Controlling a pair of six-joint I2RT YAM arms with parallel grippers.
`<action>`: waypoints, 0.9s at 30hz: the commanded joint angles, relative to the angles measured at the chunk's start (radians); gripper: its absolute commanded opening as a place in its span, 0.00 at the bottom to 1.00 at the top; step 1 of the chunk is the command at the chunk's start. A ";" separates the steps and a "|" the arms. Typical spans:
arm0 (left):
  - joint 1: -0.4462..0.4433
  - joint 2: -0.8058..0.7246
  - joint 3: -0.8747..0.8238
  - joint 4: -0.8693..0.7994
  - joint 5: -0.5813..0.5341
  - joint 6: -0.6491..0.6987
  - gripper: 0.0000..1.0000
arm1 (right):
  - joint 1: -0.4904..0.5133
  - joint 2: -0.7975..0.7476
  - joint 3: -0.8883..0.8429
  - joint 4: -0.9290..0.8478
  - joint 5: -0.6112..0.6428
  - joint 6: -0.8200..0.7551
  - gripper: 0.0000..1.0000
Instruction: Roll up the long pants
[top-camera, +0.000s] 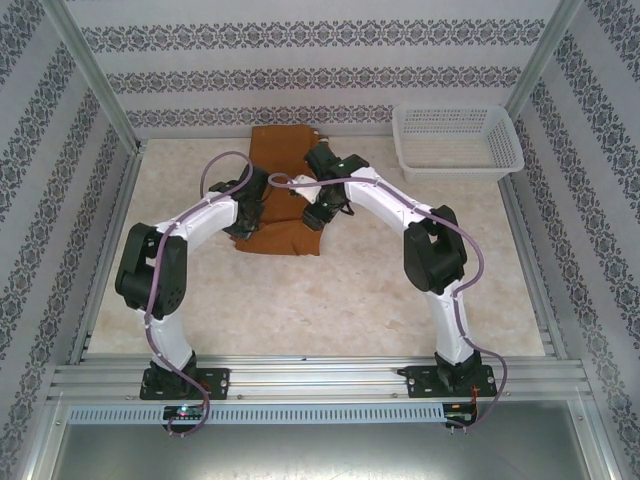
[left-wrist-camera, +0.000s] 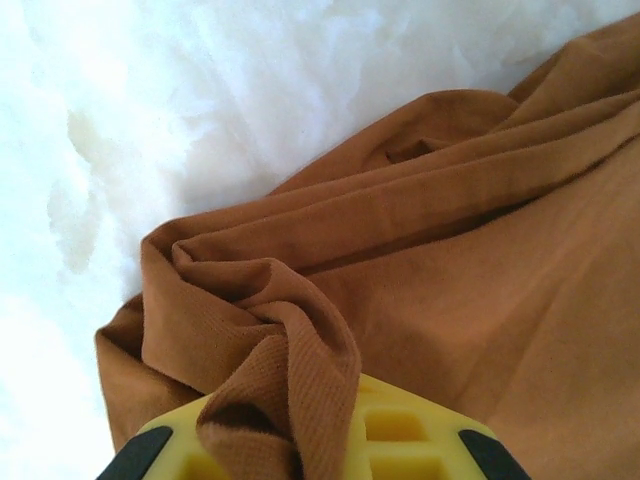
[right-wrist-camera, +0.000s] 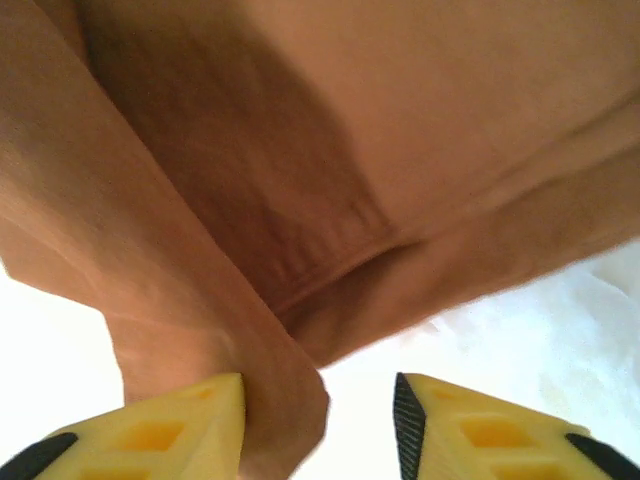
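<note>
Marbled table (top-camera: 350, 300): left gripper (left-wrist-camera: 305, 445) clamps the long pants (top-camera: 285, 150), right gripper (right-wrist-camera: 320, 420) stands parted.

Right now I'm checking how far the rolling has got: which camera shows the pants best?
The top camera: the pants show almost whole there, the middle partly covered. The left wrist camera gives a bunched fold close up; the right wrist camera, one hanging fold and blurred cloth.

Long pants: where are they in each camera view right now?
Top external: long pants on the pale marbled tabletop, far centre.
Left wrist: long pants fill right and bottom.
Right wrist: long pants fill top and left.
Shared landmark: that tabletop beside the cloth.
</note>
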 joint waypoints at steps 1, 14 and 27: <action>0.031 0.055 0.039 -0.071 -0.044 0.038 0.11 | 0.008 -0.142 -0.022 0.004 0.074 0.005 0.51; 0.067 0.154 0.133 -0.088 -0.019 0.076 0.12 | 0.302 -0.298 -0.444 0.300 0.331 -0.038 0.70; 0.076 0.165 0.143 -0.071 0.021 0.093 0.12 | 0.351 -0.158 -0.436 0.448 0.487 -0.194 0.72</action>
